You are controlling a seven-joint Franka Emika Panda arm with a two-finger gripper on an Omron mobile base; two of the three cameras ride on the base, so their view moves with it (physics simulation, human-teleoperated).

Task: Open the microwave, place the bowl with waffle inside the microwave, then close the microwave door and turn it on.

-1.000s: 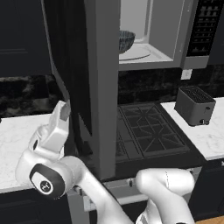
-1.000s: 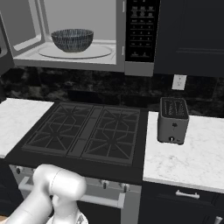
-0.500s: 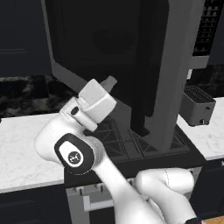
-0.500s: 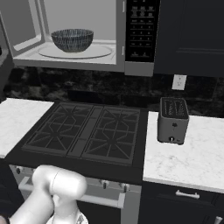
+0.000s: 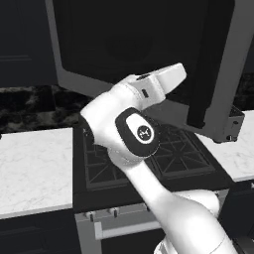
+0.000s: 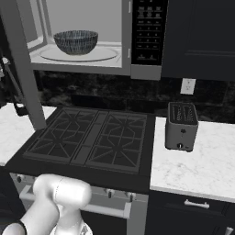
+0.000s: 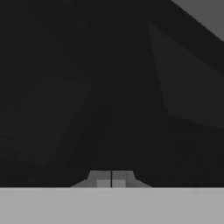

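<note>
The microwave (image 6: 124,69) stands open above the stove. On its glass turntable sits the dark streaked bowl (image 6: 75,41); the waffle is hidden from view. The microwave door (image 5: 129,44), dark glass in a grey frame, stands partly swung, with its dark bar handle (image 5: 208,64) at the right in the left base view. From the right base view the microwave door (image 6: 20,69) appears edge-on at the left. My gripper (image 5: 177,72) is shut and empty, pressed tip-first against the door's outer glass. In the hand view the shut gripper (image 7: 111,180) faces dark glass.
A black gas stove (image 6: 92,140) lies below the microwave, with white marble counter (image 6: 202,163) on both sides. A small dark toaster (image 6: 181,126) stands on the right counter. The black button panel (image 6: 147,32) is at the microwave's right.
The arm has risen and swung to the right against the door. The door has turned from edge-on and wide open to facing the left base camera, swinging toward the cavity.
</note>
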